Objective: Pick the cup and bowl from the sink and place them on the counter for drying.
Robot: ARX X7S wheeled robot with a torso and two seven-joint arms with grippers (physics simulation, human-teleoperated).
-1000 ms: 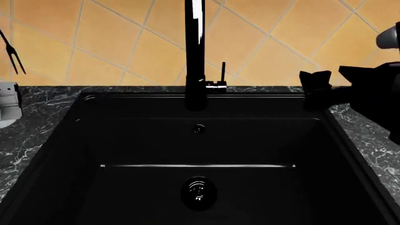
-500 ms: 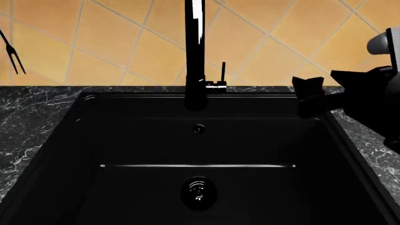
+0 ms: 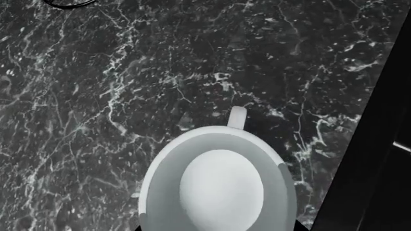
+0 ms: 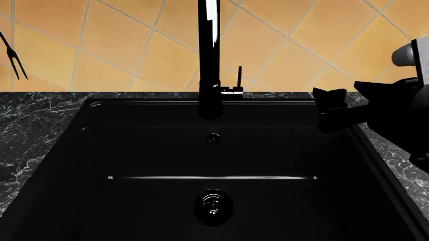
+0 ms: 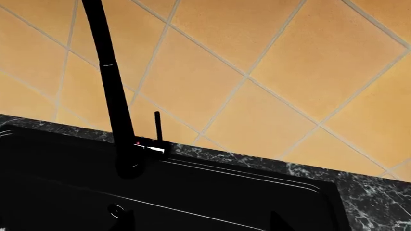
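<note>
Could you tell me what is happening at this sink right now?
The sink looks empty in the head view; no cup or bowl shows in it. The left wrist view looks down on the white cup over the marble counter. The right hand hovers over the sink's right rim. The bowl is not in view.

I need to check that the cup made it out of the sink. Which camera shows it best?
The left wrist view: the cup stands upright on the marble counter, seen from above, handle visible. Neither the head view nor the right wrist view shows it.

One cup (image 3: 218,187) — one sink (image 4: 213,170), one faucet (image 4: 209,55).
</note>
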